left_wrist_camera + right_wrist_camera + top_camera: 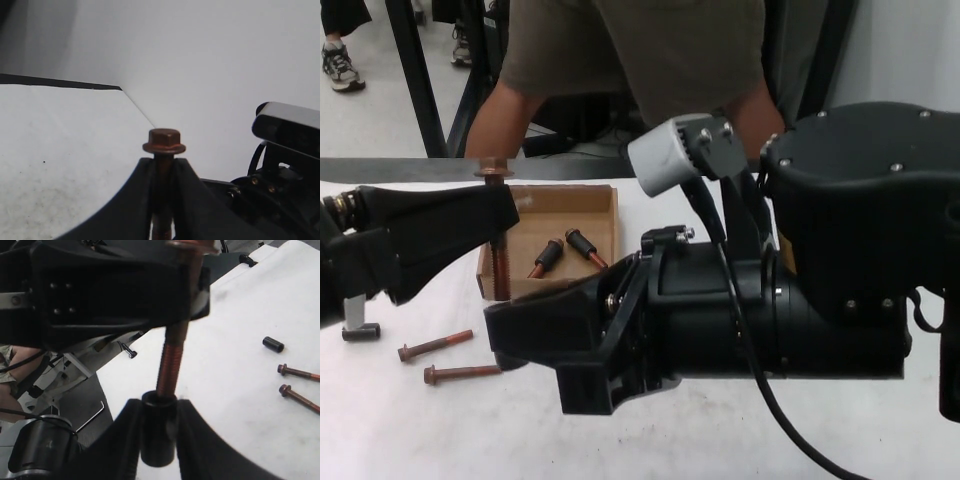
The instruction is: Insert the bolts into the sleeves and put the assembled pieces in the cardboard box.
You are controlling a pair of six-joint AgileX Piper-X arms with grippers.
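Note:
My left gripper [162,164] is shut on a copper bolt [164,142], held upright with its hex head above the fingers. In the high view that bolt [497,255] hangs in front of the cardboard box [595,200], gripped by the left gripper [501,215]. My right gripper [159,410] is shut on a black sleeve [159,432] directly under the bolt. The bolt's threaded end [170,362] meets the sleeve's top opening. Two assembled pieces [546,257] [586,247] lie in the box. The right gripper [508,325] sits just in front of the box.
Two loose bolts [435,345] [462,373] and a loose black sleeve [360,331] lie on the white table to the left; the right wrist view shows this sleeve [273,344] and these bolts [298,372] [300,398]. The right arm's bulk covers the bench's middle and right.

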